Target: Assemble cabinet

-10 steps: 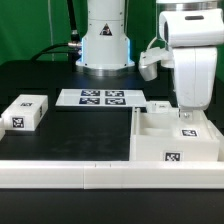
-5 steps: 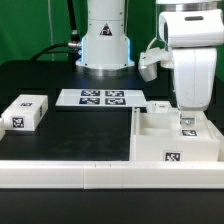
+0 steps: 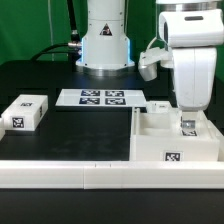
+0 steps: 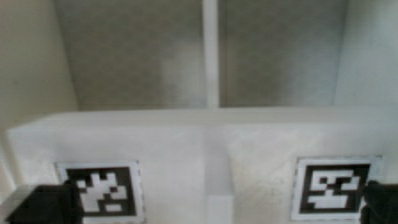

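Observation:
The cabinet [image 3: 165, 140] is the large white box with tags at the exterior view's right. My gripper [image 3: 187, 122] hangs straight down over its far right part, fingertips low at its top face. In the wrist view the cabinet's white panel [image 4: 214, 150] with two tags fills the lower half of the picture. The gripper [image 4: 214, 208] is open, with one dark finger at each side edge of the view and the tagged face between them. The fingers [image 4: 39, 205] do not visibly touch anything.
A small white block [image 3: 25, 112] with tags lies at the exterior view's left. The marker board [image 3: 100, 98] lies in front of the robot base [image 3: 105, 45]. A small white piece [image 3: 158, 107] sits behind the cabinet. A long white rail [image 3: 70, 176] runs along the front.

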Robot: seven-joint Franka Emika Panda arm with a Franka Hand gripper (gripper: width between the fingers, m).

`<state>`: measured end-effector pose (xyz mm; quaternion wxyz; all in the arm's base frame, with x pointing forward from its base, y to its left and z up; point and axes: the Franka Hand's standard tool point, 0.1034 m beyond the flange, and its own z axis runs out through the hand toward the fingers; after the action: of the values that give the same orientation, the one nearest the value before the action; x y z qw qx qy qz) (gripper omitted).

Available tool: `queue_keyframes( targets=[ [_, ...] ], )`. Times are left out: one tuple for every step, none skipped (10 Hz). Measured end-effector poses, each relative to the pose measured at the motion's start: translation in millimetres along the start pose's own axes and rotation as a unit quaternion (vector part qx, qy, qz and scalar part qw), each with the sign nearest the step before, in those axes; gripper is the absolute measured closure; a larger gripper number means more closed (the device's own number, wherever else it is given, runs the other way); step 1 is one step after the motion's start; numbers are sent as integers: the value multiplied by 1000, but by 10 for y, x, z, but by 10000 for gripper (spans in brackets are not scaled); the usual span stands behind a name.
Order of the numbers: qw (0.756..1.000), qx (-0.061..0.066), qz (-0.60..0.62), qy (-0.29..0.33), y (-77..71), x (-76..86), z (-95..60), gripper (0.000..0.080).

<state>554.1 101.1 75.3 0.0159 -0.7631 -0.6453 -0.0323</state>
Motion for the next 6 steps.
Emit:
queue_keyframes(
  targets=[
    [1000, 0, 5, -3, -211, 31, -60, 2],
    [1000, 4, 1, -6, -341, 28, -57, 2],
    [1000, 5, 2, -6, -467, 48, -50, 2],
    [1000, 7, 11, -10, -585, 53, -72, 2],
    [1000, 8, 11, -10, -580, 43, -66, 2],
    [1000, 9, 11, -10, -583, 36, -54, 2]
  ],
)
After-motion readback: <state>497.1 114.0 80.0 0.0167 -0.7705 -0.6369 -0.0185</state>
